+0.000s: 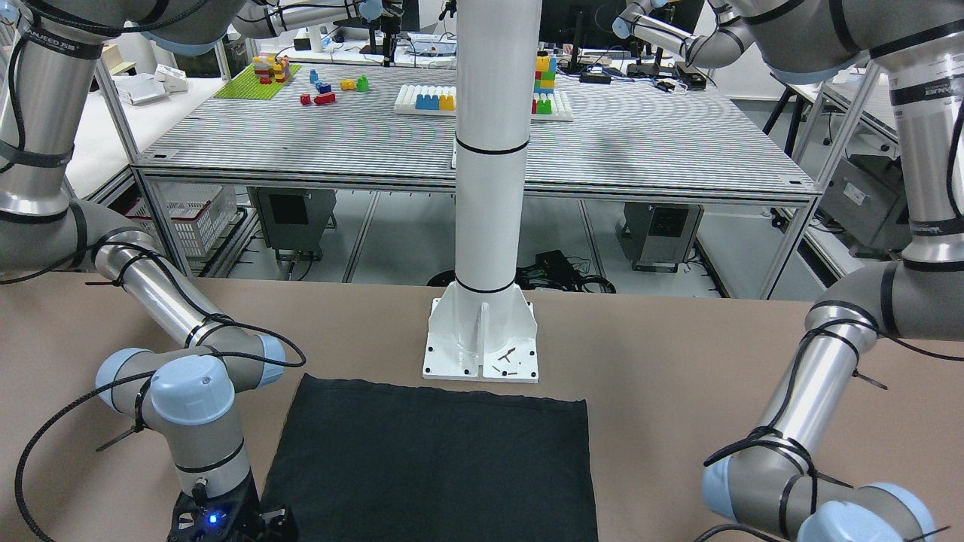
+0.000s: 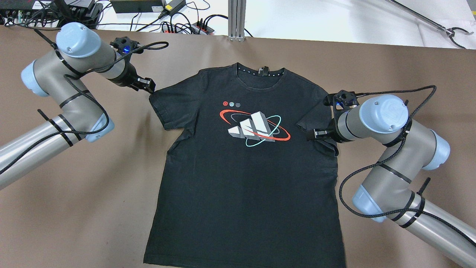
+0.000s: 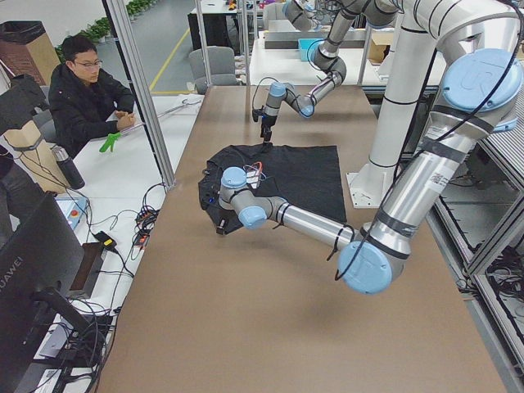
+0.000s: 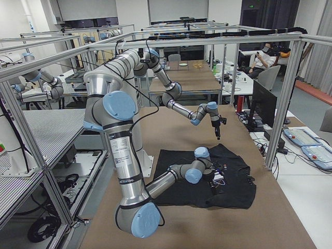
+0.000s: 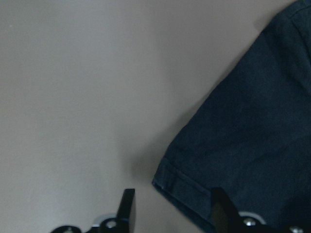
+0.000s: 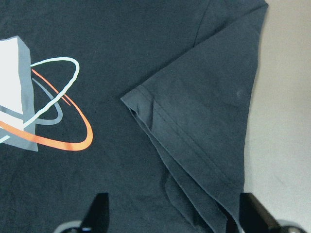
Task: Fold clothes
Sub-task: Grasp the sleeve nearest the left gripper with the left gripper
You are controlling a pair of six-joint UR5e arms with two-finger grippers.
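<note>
T-shirt (image 2: 241, 178) flat, front up (left gripper (image 2: 150, 88) at sleeve).

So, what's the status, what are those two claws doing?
Left gripper closing at one sleeve's edge. Right gripper open over the other sleeve. Black T-shirt flat, print up, one sleeve folded in. White post beside the hem.

A: Light?
B: Bright, even, from overhead. Soft shadow on table (image 2: 93, 208) beside shirt (image 2: 241, 178).
A: Sharpness?
B: Left wrist view hazy, soft. Right wrist crisp. Moiré on striped bench (image 1: 640, 143).
</note>
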